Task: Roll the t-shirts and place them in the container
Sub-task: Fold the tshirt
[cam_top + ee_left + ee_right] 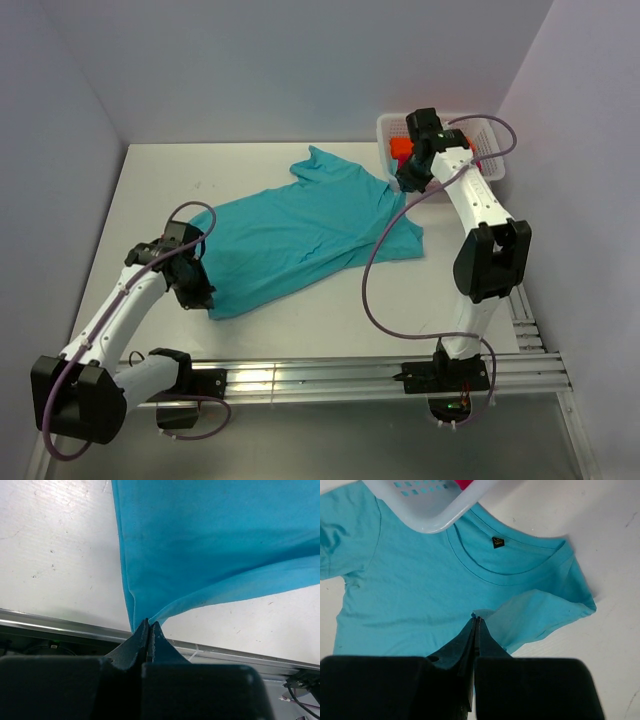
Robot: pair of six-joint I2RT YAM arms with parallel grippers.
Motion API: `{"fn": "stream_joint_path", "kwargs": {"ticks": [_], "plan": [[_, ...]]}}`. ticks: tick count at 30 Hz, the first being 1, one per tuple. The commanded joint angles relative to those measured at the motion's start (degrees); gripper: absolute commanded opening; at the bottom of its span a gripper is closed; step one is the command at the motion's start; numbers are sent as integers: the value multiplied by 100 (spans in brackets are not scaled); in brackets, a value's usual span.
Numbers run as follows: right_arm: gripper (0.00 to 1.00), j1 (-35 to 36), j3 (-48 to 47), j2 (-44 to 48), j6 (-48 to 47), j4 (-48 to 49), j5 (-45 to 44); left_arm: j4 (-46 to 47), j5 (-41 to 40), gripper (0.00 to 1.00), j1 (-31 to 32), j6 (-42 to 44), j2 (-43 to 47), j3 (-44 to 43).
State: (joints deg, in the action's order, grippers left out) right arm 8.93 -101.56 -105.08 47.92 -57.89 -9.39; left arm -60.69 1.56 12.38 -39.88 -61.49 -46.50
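Note:
A turquoise t-shirt (300, 235) lies spread slantwise across the white table, its round neck toward the far right. My left gripper (200, 295) is at its near-left hem corner. In the left wrist view the black jaws (149, 623) are shut, with the turquoise cloth (210, 540) pinched at their tips. My right gripper (405, 185) is at the shirt's far-right shoulder. It (477, 618) is shut on a raised fold of the sleeve, just below the collar of the t-shirt (410, 590). An orange t-shirt (400, 150) and a magenta one (470, 484) sit in the basket.
A white lattice basket (492, 170) stands at the far-right corner, and its rim (435, 517) overlaps the shirt's shoulder. Pale walls close in the table on the left, back and right. A metal rail (350, 375) runs along the near edge by the arm bases.

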Motion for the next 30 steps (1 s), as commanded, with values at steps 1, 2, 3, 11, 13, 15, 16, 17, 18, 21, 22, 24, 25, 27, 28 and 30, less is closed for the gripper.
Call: {"fn": "stream_joint_path", "kwargs": {"ticks": [1,2,3,11,13,15,16,17,18,21,22,24,25,27,28,30], "plan": [[0,83,-391,-153,-195,-126,-54,48,-130,0,-34,-2,-117,-263],[0,100,-495,-188,-230,-161,-72,65,-130,0,-43,6,-161,-280],[0,118,-540,-215,-265,-153,-81,66,-130,0,-43,15,-187,-289],[0,162,-1207,-636,-441,-302,-46,171,-306,0,-148,138,-442,-351],[0,171,-1305,-715,-468,-328,-46,180,-349,1,-175,156,-504,-377],[0,179,-1393,-768,-521,-328,-11,241,-350,0,-227,173,-574,-377],[0,188,-1410,-812,-529,-328,7,250,-350,1,-245,173,-592,-369],[0,188,-1471,-847,-547,-328,25,311,-324,0,-280,165,-627,-351],[0,197,-1498,-865,-582,-328,42,320,-315,0,-289,165,-644,-342],[0,223,-1674,-988,-661,-381,86,382,-288,0,-333,147,-671,-307],[0,232,-1726,-1058,-696,-425,95,408,-279,0,-333,147,-697,-290],[0,250,-1850,-1120,-731,-460,104,435,-288,0,-359,164,-723,-281],[0,258,-1876,-1164,-740,-460,95,443,-297,0,-359,165,-750,-263],[0,276,-1911,-1190,-758,-452,121,461,-306,1,-377,173,-776,-263],[0,276,-1912,-1208,-767,-417,139,487,-297,0,-403,173,-785,-263],[0,285,-1982,-1234,-784,-408,165,505,-288,0,-421,165,-803,-272]]}}
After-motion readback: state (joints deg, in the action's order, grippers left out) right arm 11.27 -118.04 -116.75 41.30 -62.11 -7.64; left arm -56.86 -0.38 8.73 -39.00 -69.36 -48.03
